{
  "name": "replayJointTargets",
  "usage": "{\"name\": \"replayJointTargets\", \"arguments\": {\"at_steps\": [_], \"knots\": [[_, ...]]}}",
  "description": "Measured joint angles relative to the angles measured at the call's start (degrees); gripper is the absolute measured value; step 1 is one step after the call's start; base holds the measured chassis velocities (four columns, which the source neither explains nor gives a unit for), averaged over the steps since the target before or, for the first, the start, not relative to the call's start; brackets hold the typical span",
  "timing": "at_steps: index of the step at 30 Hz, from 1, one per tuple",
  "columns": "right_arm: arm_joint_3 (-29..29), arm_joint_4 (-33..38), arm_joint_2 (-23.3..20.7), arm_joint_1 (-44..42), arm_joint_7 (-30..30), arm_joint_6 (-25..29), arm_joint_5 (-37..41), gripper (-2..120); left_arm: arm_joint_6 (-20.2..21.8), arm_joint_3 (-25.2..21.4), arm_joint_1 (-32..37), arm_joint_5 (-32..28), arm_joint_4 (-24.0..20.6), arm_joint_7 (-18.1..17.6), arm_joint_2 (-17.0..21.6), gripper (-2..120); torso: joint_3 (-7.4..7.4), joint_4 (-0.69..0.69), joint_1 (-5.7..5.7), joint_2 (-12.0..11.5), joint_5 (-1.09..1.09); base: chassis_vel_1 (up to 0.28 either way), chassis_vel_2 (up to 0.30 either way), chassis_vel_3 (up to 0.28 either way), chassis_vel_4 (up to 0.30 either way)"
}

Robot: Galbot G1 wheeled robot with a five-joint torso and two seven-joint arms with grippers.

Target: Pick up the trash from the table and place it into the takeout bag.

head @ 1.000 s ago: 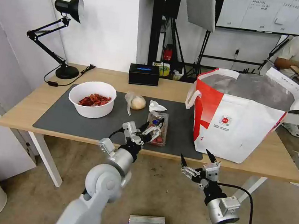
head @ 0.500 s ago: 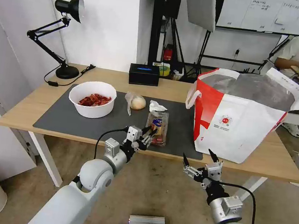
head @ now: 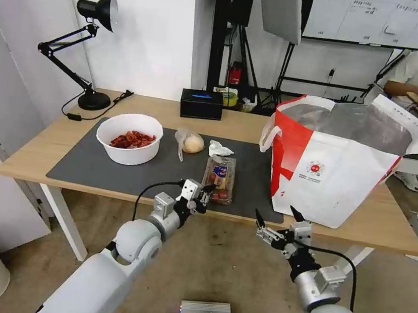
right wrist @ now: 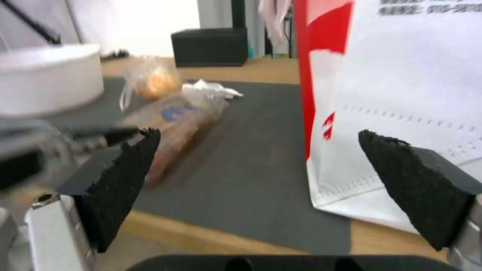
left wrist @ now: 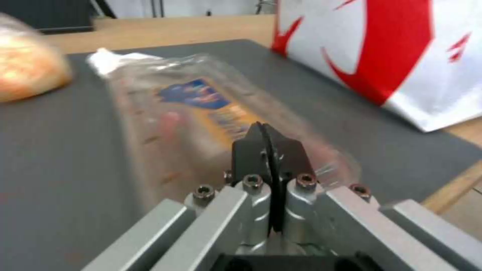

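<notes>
The right gripper (right wrist: 261, 165) holds its black padded fingers (right wrist: 123, 177) wide apart, just short of the tabletop (right wrist: 211, 235) edge. Beyond them, the clear plastic clamshell tray (right wrist: 178, 120) lies on the dark grey mat (right wrist: 261, 150), beside the takeout bag (right wrist: 397, 94), with the crumpled tissue (right wrist: 211, 88) just behind the tray

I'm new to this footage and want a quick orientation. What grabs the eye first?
The takeout bag, white and red, stands open on the table's right end. On the dark mat, the left gripper, shut, sits at the near end of the clamshell tray; the right gripper hangs open just short of the table edge.
</notes>
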Motion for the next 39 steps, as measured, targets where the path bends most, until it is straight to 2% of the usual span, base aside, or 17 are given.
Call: {"name": "replayJointTargets", "arguments": {"at_steps": [3,11,22,23,32,39], "knots": [[-0.3,0.4,-0.7,2.9,1.5,-2.9,9.8,100,0.3,0.5,-0.1,-0.6,-0.6,-0.9,-0.1,0,0.0,0.03,0.01,0.0,0.01,0.0,0.0,0.0,0.0],[-2.5,0.0,-0.4,5.9,3.8,-4.9,20.3,100,0.4,-0.9,1.5,-1.2,-2.4,-1.3,0.3,0,0.0,0.03,0.0,0.0,0.0,0.0,0.0,0.0,0.0],[-4.8,-2.5,0.5,9.9,6.6,-6.0,29.1,100,0.3,-1.1,1.8,-1.4,-2.6,-1.3,1.0,0,0.0,0.03,0.0,0.0,0.0,0.0,0.0,0.0,0.0],[-5.2,-3.6,0.6,11.5,7.7,-6.3,32.0,100,0.3,-1.0,1.9,-1.4,-2.6,-1.3,1.0,0,0.0,0.02,0.0,0.0,0.0,0.0,0.0,0.0,0.0],[-7.4,-7.7,1.7,15.9,10.4,-6.9,35.3,100,0.3,-0.8,1.9,-1.4,-2.6,-1.4,1.0,0,0.0,0.02,0.01,0.0,0.0,0.0,0.0,0.0,0.0],[-9.3,-10.8,2.4,22.5,15.3,-11.7,38.7,100,0.3,-0.8,1.9,-1.4,-2.5,-1.5,0.9,0,0.0,0.02,0.0,0.0,0.0,0.0,0.0,0.0,0.0]]}}
